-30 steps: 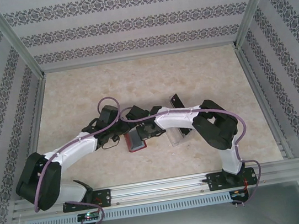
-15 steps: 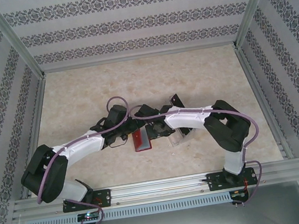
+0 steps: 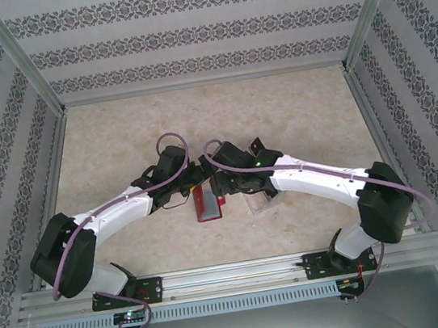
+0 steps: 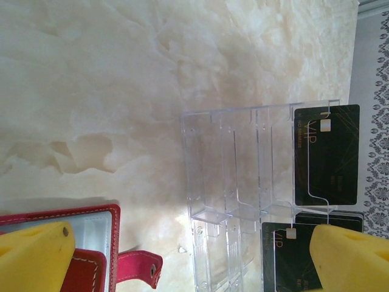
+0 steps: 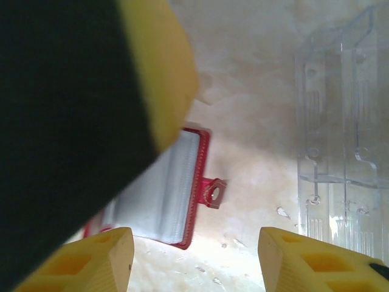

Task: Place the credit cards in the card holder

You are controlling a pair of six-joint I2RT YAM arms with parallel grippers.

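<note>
The card holder (image 5: 163, 196) lies open on the table, red with a grey inner pocket and a snap tab (image 5: 214, 192); it also appears as a red patch (image 3: 207, 205) between the two arms. At least three dark credit cards (image 4: 326, 152) (image 4: 290, 255) sit in the clear plastic tray (image 4: 243, 194). My left gripper (image 4: 194, 267) is open wide, with one yellow finger (image 4: 36, 258) over the card holder's edge and the other (image 4: 352, 261) over the lower card. My right gripper (image 5: 194, 261) hangs open well above the table beside the card holder, nothing between its fingers.
The clear tray (image 3: 258, 201) lies right of the card holder, under the right arm. A large black and yellow finger (image 5: 91, 91) blocks the upper left of the right wrist view. Metal frame posts and patterned walls enclose the marble table (image 3: 212, 116).
The right gripper has gone from shut to open, and the right arm has stretched out with its elbow swung to the right. The left gripper has shifted slightly right. The card holder now lies straighter.
</note>
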